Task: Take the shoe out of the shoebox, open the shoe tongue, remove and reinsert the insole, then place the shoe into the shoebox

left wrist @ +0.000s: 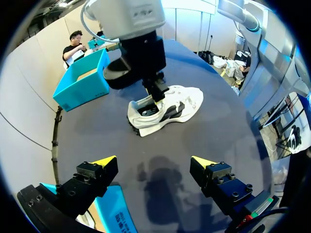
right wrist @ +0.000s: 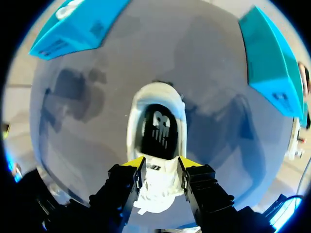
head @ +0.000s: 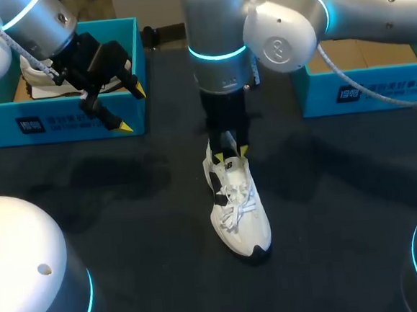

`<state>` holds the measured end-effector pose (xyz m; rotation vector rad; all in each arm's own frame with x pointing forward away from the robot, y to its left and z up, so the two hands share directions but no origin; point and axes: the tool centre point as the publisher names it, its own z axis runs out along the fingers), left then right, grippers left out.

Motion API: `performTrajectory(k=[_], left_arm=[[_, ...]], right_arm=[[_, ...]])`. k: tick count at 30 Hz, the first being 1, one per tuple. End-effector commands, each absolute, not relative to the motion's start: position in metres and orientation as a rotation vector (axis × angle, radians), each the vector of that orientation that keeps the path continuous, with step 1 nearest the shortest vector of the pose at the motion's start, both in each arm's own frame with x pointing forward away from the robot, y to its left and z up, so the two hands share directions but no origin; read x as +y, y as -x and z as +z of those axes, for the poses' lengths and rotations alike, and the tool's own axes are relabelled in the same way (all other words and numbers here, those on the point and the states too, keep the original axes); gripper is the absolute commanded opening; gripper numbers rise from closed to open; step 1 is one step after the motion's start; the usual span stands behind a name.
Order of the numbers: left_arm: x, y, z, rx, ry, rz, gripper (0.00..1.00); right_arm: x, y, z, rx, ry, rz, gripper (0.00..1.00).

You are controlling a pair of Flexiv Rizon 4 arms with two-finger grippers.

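The shoe [head: 238,211] was already out of its box and stood upright on the dark counter [head: 126,206] at the middle of the frame, toe toward the lower edge, laces loose. The right gripper [head: 231,153] came straight down on its rear half. In the right wrist view its two fingers were closed on the white tongue [right wrist: 158,182], pinching it from both sides, with the shoe's mouth just ahead of them. The step in hand therefore looked to be opening the tongue. The dark insole [right wrist: 156,131] lay seated inside, so taking it out, putting it back and returning the shoe to the box were all left to do.

The left gripper [head: 131,108] hung open and empty at the upper left, over the front wall of a blue shoebox [head: 83,122] that held what looked like another white shoe [head: 40,81]. A second blue shoebox [head: 376,88] stood at the upper right. The counter was matte and nearly black, carrying soft shadows of the arms.
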<state>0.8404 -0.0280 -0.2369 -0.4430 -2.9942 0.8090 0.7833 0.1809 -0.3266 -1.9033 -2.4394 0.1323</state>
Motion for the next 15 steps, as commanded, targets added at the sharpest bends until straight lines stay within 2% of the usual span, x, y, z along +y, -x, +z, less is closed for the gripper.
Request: performTrajectory(k=[1,6,8,9,11,13,15], left_arm=[[-0.028,-0.839,-0.237,-2.997,0.443,0.807,1.00],[-0.028,-0.839,-0.237,-2.997,0.443,0.807,1.00],[-0.028,-0.839,-0.237,-2.997,0.443,0.807,1.00],[-0.028,-0.839,-0.237,-2.997,0.443,0.807,1.00],[-0.028,-0.839,-0.237,-2.997,0.443,0.807,1.00],[-0.028,-0.839,-0.237,-2.997,0.443,0.807,1.00],[-0.028,-0.839,-0.237,-2.997,0.443,0.807,1.00]], right_arm=[[0.175,-0.781,-0.309,-2.555,1.831,0.101,0.45],[0.179,-0.792,-0.298,-2.817,1.573,0.062,0.49],[0.183,-0.798,-0.295,-2.882,1.481,0.082,0.63],[0.184,-0.800,-0.294,-2.911,1.436,0.069,0.64],[0.187,-0.806,-0.292,-2.970,1.340,0.044,0.75],[0.190,-0.810,-0.291,-3.018,1.256,0.053,0.79],[0.191,-0.812,-0.289,-3.039,1.232,0.030,1.00]])
